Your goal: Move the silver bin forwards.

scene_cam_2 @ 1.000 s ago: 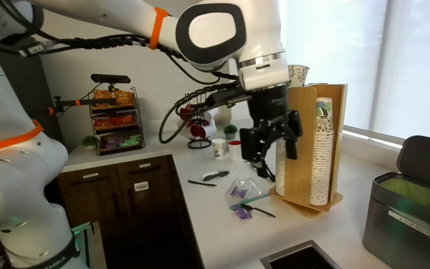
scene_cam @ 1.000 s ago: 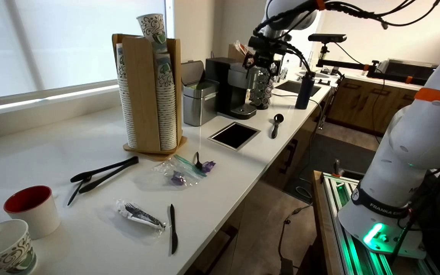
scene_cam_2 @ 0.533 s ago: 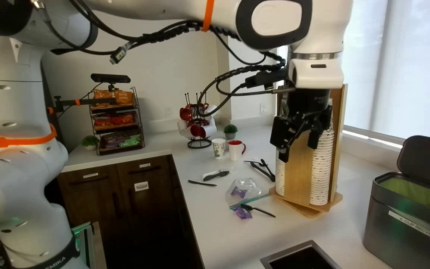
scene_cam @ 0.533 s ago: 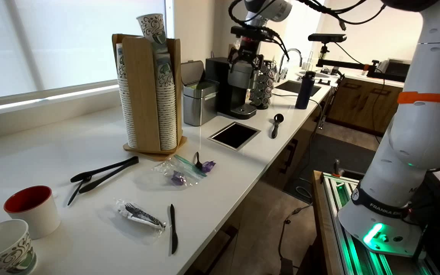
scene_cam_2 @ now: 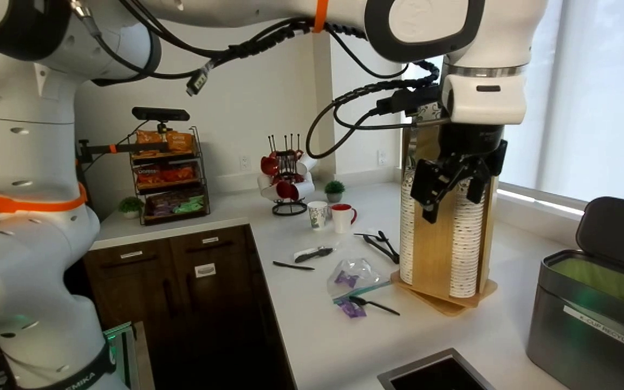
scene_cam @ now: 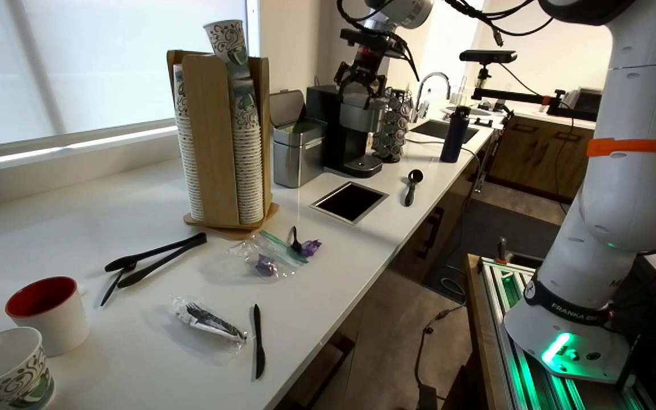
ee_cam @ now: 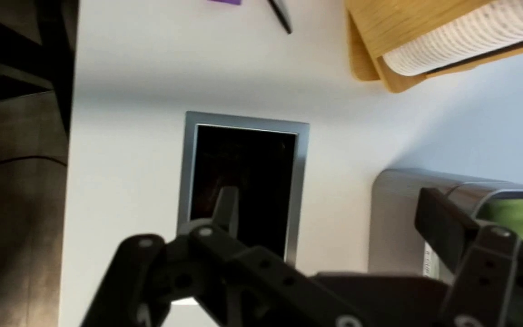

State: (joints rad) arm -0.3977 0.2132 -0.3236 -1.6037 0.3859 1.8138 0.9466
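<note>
"Farther right and a little higher than a moment earlier, the gripper (scene_cam_2: 453, 205) is held in an exterior view. What is seen along the counter (scene_cam: 100, 216), taken from the left?"

"A patterned paper cup (scene_cam: 20, 376) is stood at the near end in an exterior view, and a red-lined white mug (scene_cam: 57, 327) is set just beside it. Next, black tongs (scene_cam: 177, 245) are laid down, then wrapped black cutlery (scene_cam: 208, 322) and a black knife (scene_cam: 258, 341)."

"And past those?"

"Paper cups (scene_cam: 247, 176) are stacked in a tall wooden stand (scene_cam: 211, 142), and a clear plastic bag (scene_cam: 248, 250) is laid near its foot."

"Where is the silver bin (scene_cam: 305, 156) placed?"

"It is set upright and uncovered between the stand and the dark coffee machine (scene_cam: 339, 142), and is left in its earlier spot. A metal-framed recess (scene_cam: 332, 214) is sunk into the counter near it."

"How are the jaws set?"

"They are spread well apart above the counter; in the wrist view, the recess is partly hidden behind one and the bin behind the other."

"What is found farther right?"

"A black scoop (scene_cam: 411, 191) is laid near the counter's edge, a dark blue bottle (scene_cam: 454, 139) is stood beyond it, and the white arm (scene_cam: 618, 222) is mounted at the far right."
</note>
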